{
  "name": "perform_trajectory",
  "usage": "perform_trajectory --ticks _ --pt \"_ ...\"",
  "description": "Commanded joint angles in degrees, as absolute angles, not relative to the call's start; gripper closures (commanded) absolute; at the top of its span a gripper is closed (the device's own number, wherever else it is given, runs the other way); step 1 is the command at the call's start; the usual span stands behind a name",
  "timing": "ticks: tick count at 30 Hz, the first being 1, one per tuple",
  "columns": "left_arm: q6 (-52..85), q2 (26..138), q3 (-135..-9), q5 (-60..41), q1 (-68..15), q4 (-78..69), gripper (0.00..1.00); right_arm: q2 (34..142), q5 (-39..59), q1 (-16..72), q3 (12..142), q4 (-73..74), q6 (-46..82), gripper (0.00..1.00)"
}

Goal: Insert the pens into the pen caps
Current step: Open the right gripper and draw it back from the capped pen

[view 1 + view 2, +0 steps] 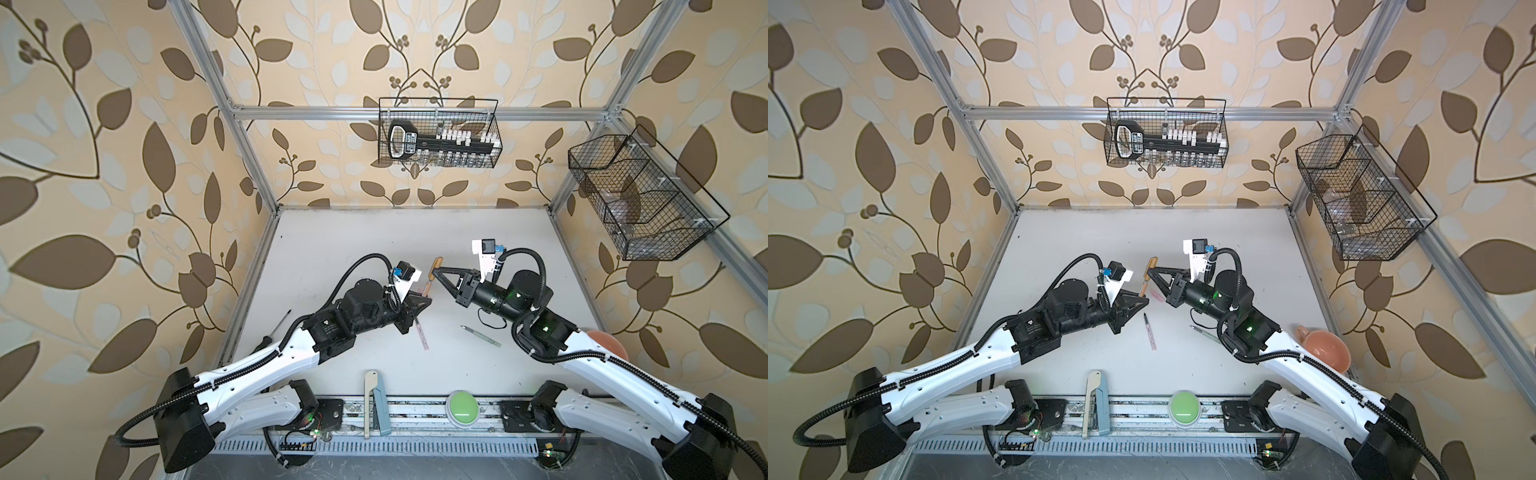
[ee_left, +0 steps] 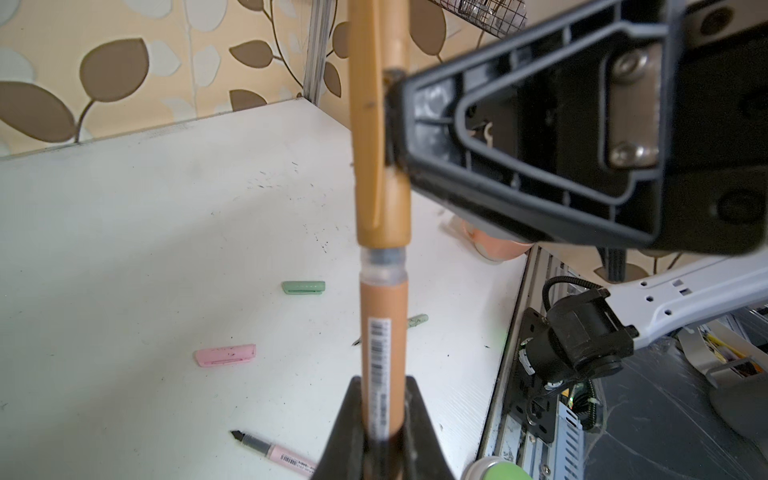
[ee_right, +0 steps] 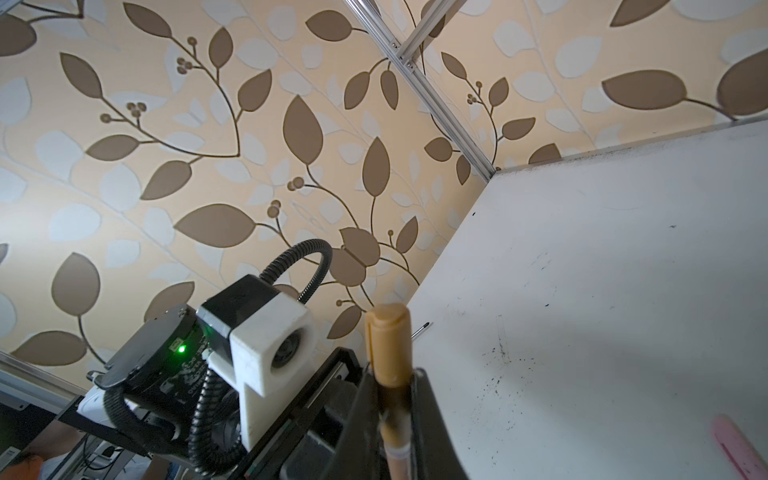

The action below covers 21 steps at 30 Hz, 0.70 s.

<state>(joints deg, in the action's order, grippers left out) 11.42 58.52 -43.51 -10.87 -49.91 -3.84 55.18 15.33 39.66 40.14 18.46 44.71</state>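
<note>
One pair is nearly joined. The left fingers (image 2: 343, 419) clamp the brown pen (image 2: 382, 332), and the right fingers (image 3: 434, 419) grip the brown cap (image 2: 380, 124), which sits over the tip above mid-bench (image 2: 124, 249) with a clear collar showing. Next, I judge: seat it fully, then release.

Three pens: brown pen, pink pen (image 1: 1150, 334) at its 6 o'clock in a top view, green pen (image 1: 484, 336) at 5. Three caps: brown cap, plus pink cap (image 2: 225, 355) and green cap (image 2: 303, 286) lying loose.

Lighting's bright and even, just soft grey shadows on the white table (image 2: 166, 249). Both top views bow out fisheye-style toward the edges. Left wrist view: the brown-orange pen cap (image 2: 380, 124) up close is blurry, the brown-orange stick pen (image 2: 382, 332) a bit sharper. In the right wrist view the pink pen cap (image 3: 735, 449) is mush.
</note>
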Motion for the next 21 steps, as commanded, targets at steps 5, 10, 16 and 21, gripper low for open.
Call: perform_trajectory --ticks 5,10,16,21 --pt "9.6 57.4 -47.8 -8.9 -49.7 -8.1 1.0 54.1 16.3 40.3 41.4 13.0 43.0 0.76" --pt "9.7 58.0 -47.5 -8.0 -49.7 -7.4 1.0 51.9 16.5 40.2 43.1 8.5 40.8 0.59" --pt "10.1 58.4 -47.1 -8.9 -49.6 -5.3 1.0 48.1 20.6 35.4 44.1 5.3 39.6 0.55" --pt "10.7 59.7 -47.1 -10.9 -49.7 -4.0 1.0 50.7 25.0 31.5 48.0 3.7 37.4 0.56"
